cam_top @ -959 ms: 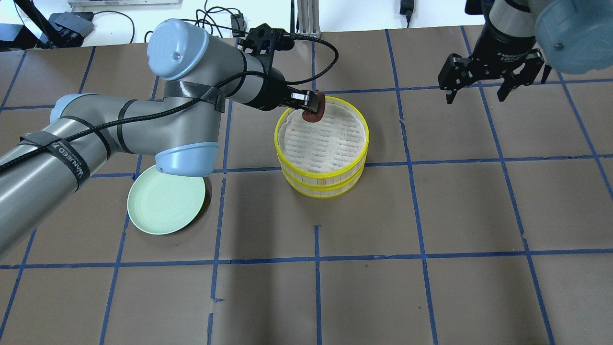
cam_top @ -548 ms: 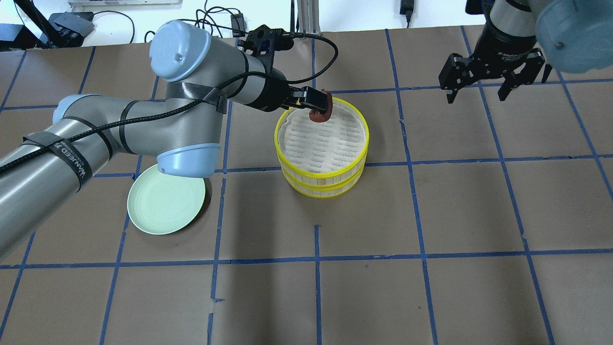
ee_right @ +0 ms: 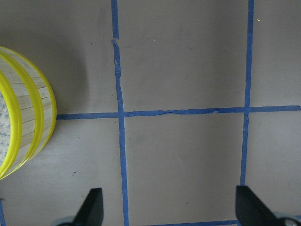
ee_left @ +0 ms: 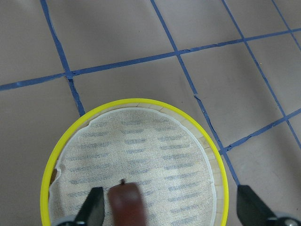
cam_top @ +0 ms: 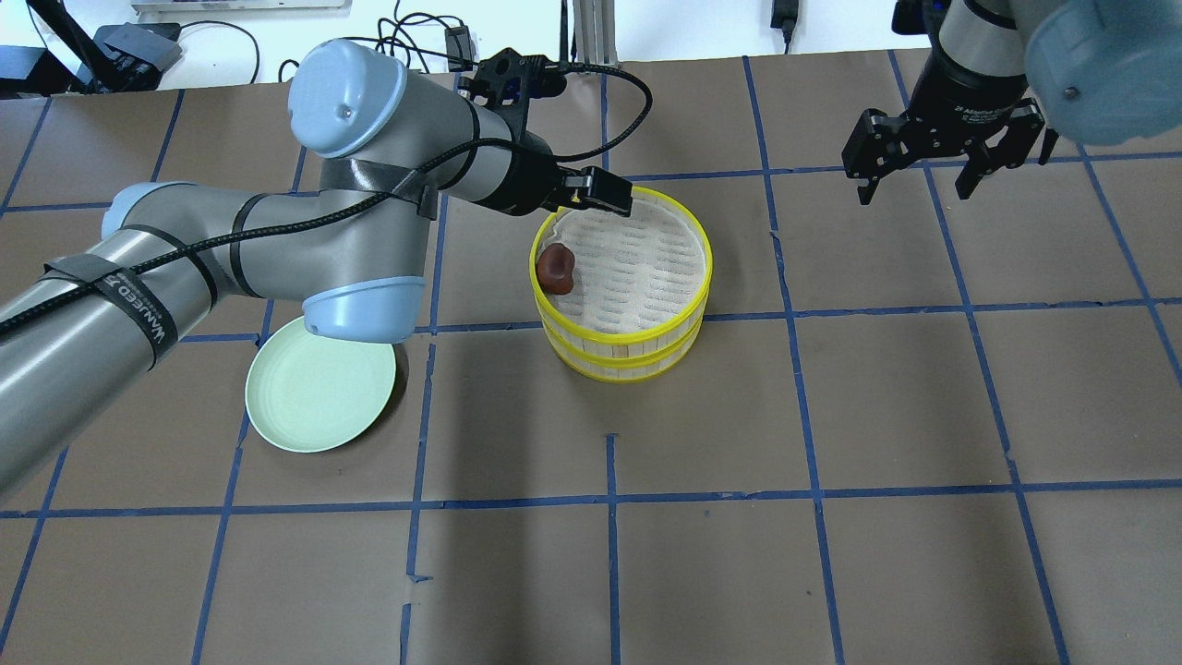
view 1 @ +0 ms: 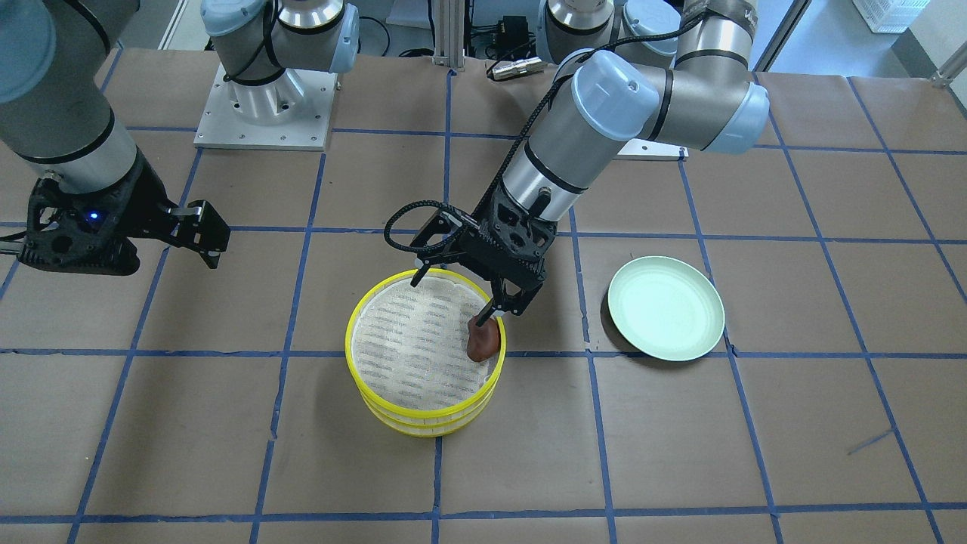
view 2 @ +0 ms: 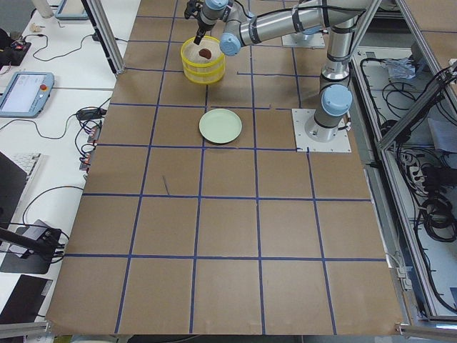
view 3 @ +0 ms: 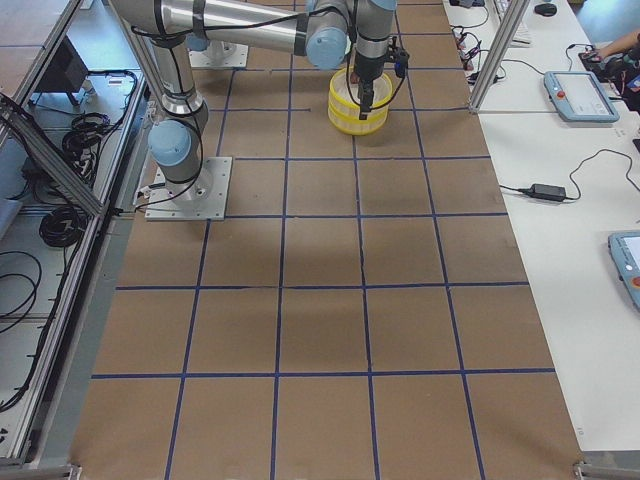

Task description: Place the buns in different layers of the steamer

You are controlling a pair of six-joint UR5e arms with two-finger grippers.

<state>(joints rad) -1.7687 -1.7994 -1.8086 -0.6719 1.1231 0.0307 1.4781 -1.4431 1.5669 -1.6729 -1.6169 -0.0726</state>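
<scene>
The two yellow-rimmed steamer layers stand stacked, upper layer on lower layer. They also show in the front view. The dark reddish-brown bun lies on the upper layer's cloth floor by the rim, also in the front view and the left wrist view. My left gripper is open and empty just above the bun, fingers wide apart in the wrist view. My right gripper is open and empty, far right of the steamer. The white bun is not in view.
A pale green plate lies bare on the table under my left arm's elbow; it shows in the front view too. Brown paper with blue tape lines covers the table. Cables and equipment lie beyond the far edge.
My left gripper has opened and let go of the reddish-brown bun. The bun has dropped from over the steamer's far rim onto the upper layer's floor. The right gripper has hardly moved.
</scene>
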